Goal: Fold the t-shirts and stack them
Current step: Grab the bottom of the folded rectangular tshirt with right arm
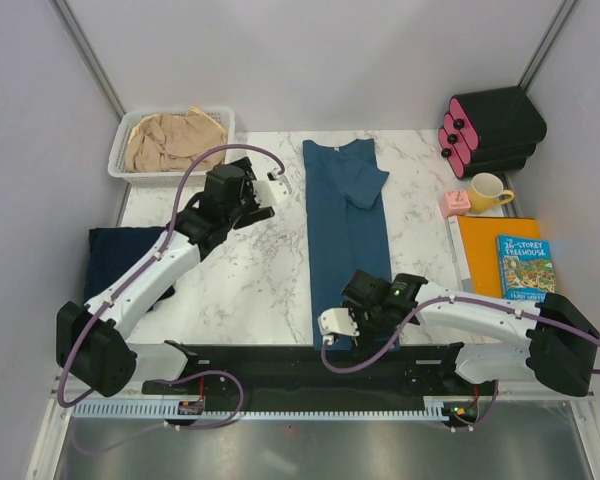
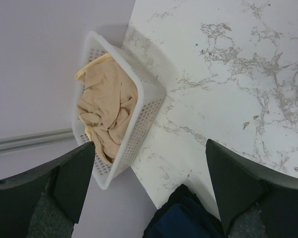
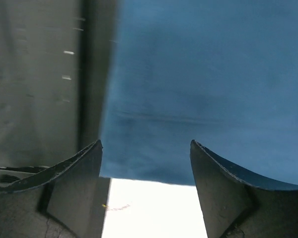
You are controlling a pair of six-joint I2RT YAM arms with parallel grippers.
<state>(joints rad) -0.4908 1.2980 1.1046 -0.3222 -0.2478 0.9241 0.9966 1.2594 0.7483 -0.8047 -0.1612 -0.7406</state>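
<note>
Navy shirt (image 1: 120,256) folded at table (image 1: 240,290) left edge. Beige shirt (image 2: 107,111) bunched in white slotted basket (image 2: 144,116). Left tool (image 2: 150,145) released, empty, over marble. Teal shirt (image 1: 345,235) mid-table, long smooth strip. Right tool (image 3: 146,143) spread over its near hem, prob. not touching. Book (image 1: 525,268) reads "26-Storey Treehouse".

A basket (image 1: 120,150) is set at the far left corner of the tabletop (image 1: 250,280), with a crumpled shirt (image 1: 170,138) held in it. A long shirt (image 1: 345,230) is laid down the middle, front to back. A third shirt (image 1: 115,255) lies folded at the left edge. At right, a mug (image 1: 487,192) is placed behind a book (image 1: 524,267), a small box (image 1: 455,203) just left of the mug, a rack (image 1: 495,130) in the far corner.
</note>
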